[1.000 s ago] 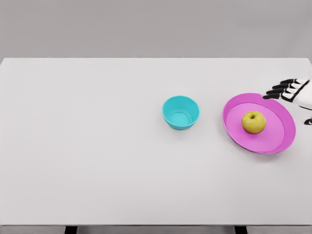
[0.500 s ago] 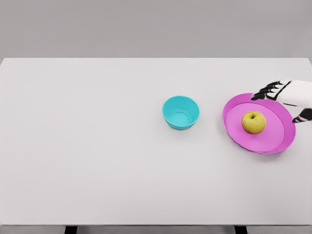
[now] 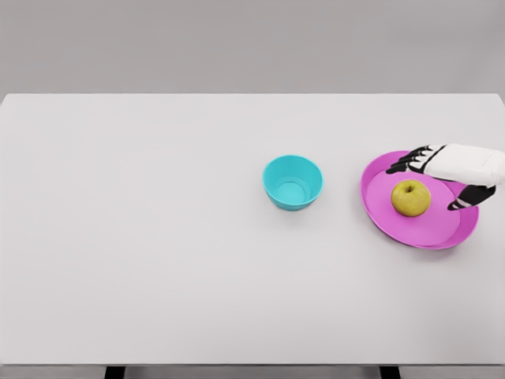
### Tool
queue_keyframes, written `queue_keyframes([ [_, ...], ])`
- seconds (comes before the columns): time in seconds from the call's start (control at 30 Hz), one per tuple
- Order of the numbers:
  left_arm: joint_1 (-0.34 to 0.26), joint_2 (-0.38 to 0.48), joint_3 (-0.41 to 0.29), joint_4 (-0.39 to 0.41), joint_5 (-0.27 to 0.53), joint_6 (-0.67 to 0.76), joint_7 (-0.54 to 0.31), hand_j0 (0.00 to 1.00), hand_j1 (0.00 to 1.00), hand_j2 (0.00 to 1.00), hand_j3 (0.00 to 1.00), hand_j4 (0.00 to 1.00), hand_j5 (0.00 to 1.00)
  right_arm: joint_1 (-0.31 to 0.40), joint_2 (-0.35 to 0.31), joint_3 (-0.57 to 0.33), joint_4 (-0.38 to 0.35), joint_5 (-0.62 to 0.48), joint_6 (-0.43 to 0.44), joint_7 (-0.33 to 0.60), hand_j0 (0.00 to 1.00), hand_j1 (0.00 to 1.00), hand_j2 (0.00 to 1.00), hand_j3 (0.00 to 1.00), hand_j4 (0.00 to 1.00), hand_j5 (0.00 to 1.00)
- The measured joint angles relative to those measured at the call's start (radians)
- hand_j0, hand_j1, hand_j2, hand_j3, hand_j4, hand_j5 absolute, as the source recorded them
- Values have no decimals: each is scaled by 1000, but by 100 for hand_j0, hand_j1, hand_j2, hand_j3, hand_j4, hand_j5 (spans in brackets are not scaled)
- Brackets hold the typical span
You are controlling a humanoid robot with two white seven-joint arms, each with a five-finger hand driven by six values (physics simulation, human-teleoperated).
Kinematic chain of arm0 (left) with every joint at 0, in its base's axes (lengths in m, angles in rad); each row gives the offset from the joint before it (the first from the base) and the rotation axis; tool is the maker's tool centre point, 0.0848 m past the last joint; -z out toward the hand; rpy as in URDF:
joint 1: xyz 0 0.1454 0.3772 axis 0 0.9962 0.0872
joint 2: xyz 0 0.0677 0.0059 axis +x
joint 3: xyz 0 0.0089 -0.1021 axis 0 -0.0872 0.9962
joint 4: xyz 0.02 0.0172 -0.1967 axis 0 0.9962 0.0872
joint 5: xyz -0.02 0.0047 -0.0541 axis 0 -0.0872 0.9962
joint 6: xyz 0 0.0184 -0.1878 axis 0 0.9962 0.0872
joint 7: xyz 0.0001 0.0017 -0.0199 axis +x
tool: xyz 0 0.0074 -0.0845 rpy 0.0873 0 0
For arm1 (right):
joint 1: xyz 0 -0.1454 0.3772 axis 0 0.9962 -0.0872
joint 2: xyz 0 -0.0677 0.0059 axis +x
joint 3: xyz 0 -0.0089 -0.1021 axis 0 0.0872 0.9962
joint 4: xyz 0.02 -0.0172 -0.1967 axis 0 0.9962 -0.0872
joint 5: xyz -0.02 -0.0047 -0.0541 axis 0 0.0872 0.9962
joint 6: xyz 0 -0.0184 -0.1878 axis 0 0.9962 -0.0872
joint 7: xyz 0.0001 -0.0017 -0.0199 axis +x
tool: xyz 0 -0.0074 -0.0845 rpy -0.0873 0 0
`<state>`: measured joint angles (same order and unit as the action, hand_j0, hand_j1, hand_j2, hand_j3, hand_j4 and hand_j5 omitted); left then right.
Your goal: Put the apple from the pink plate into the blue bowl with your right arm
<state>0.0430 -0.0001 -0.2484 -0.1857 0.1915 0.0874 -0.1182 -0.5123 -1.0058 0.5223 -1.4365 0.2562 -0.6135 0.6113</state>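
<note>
The right hand (image 3: 446,170) comes in from the right edge of the head view and hangs over the far right part of the pink plate (image 3: 387,212). Its dark fingers (image 3: 406,162) are spread and reach toward the left above the plate's far rim, while the thumb points down on the near right side. The hand holds nothing; the fingers are loosely open with a gap between them and the thumb wide enough to take the fruit.

The apple (image 3: 411,198), yellow-green with a small stem dimple on top, sits just below and slightly left of the hand, near the middle of the plate. Whether any finger touches it cannot be told from this view; the fingers appear to pass just behind and above it, not around it.

The blue bowl (image 3: 293,181) stands to the left of the plate, apart from it, upright and empty, on the white table (image 3: 142,237). The left arm does not show.

As for progress, the task looks to be at its early part: the reach is nearly complete, but the grasp is not yet made. Closing on the apple, lifting it, carrying it left and releasing it into the bowl all remain.
</note>
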Motion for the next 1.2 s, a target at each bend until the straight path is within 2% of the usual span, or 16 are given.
queue_keyframes([
  [0.3,0,0,0,0,0,0,0,100,100,100,100,100,100,-2,58,10,61,1,0,0,100,100,100,100,100,100],
  [1.1,0,0,0,0,0,0,0,100,100,100,100,100,100,-12,100,52,133,3,0,0,100,100,100,100,100,100],
  [1.13,0,0,0,0,0,0,0,100,100,100,100,100,100,-12,100,55,135,3,0,0,98,98,98,98,98,98],
  [1.17,0,0,0,0,0,0,0,100,100,100,100,100,100,-12,100,57,136,3,0,0,82,82,82,82,82,82],
  [1.2,0,0,0,0,0,0,0,100,100,100,100,100,100,-12,100,59,137,3,0,0,74,74,74,74,74,74],
])
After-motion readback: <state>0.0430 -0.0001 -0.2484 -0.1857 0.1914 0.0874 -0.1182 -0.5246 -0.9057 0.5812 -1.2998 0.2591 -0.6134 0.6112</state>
